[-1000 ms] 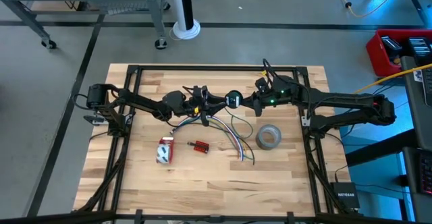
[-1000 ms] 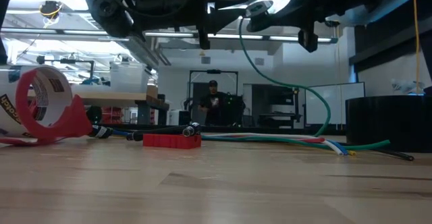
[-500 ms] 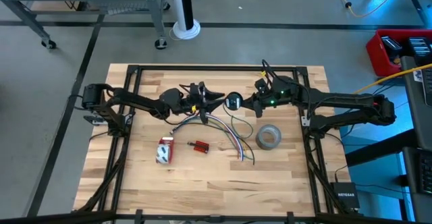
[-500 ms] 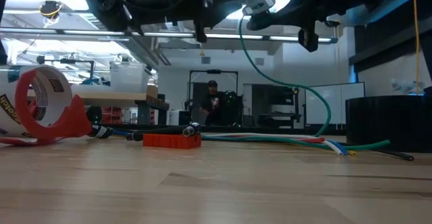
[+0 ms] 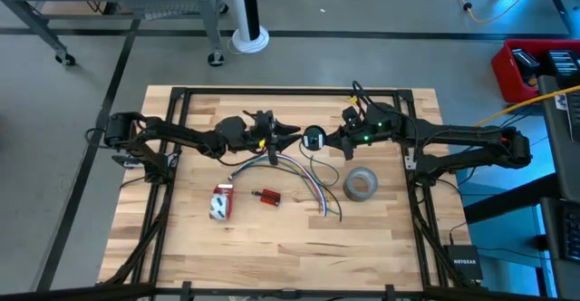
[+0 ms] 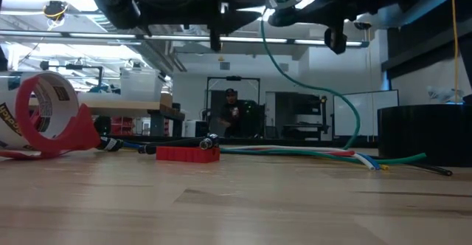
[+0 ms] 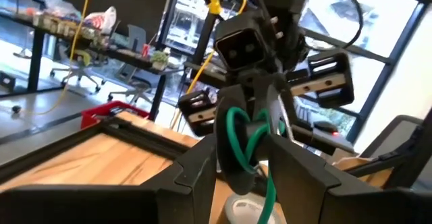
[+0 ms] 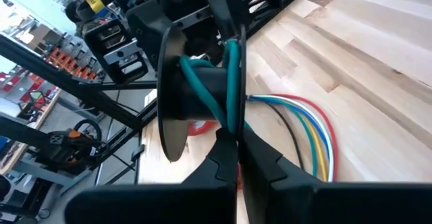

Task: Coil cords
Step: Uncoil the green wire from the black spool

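Note:
The cords form a small round bundle (image 5: 314,138) of teal-green cord wound on a dark reel (image 8: 196,92), held above the table's middle between my two grippers. My left gripper (image 5: 294,136) reaches in level from the table's left with its fingertips just short of the reel. My right gripper (image 5: 328,140) comes from the right and is shut on the reel's rim. The cord's free length (image 6: 295,75) hangs from the bundle in a curve, and its end lies on the tabletop (image 6: 402,158). My left gripper is just short of the reel with its cord turns (image 7: 239,140), its two fingers (image 7: 202,163) part open, coming level from the table's left. The reel is lifted clear of the table. My right gripper pinches the reel's thin rim between its shut fingertips (image 8: 226,156), reaching from the table's right and slanting slightly down. The cord runs up over the reel's core.
On the table below lie a fan of loose coloured wires (image 5: 313,188), a grey tape roll (image 5: 361,184), a small red block (image 5: 268,197) and a red tape dispenser (image 5: 221,202). Black frame rails (image 5: 272,91) border the board. A person stands far off in the room (image 6: 232,112).

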`<action>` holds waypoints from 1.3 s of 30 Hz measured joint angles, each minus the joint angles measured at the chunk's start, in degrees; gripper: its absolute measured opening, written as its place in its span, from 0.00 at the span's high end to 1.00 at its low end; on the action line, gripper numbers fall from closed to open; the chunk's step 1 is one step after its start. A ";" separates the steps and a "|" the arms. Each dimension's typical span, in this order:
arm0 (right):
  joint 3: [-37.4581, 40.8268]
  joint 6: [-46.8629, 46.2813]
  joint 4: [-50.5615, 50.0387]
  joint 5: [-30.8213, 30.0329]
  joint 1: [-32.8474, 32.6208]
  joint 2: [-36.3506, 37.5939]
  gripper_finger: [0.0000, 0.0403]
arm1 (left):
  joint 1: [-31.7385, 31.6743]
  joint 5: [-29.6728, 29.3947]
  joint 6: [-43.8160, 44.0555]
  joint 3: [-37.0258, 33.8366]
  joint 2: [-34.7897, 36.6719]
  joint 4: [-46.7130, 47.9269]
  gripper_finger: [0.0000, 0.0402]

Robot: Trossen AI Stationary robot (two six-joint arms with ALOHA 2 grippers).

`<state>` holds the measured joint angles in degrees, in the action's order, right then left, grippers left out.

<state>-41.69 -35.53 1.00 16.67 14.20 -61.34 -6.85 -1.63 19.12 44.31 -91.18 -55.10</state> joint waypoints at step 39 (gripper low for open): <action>0.07 0.03 -0.86 -2.00 0.09 -0.03 0.99 | 2.32 -1.83 -3.22 0.02 4.50 14.87 0.68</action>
<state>-41.63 -35.49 0.14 14.67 14.28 -61.38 -4.53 -3.46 15.90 44.34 -86.67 -40.23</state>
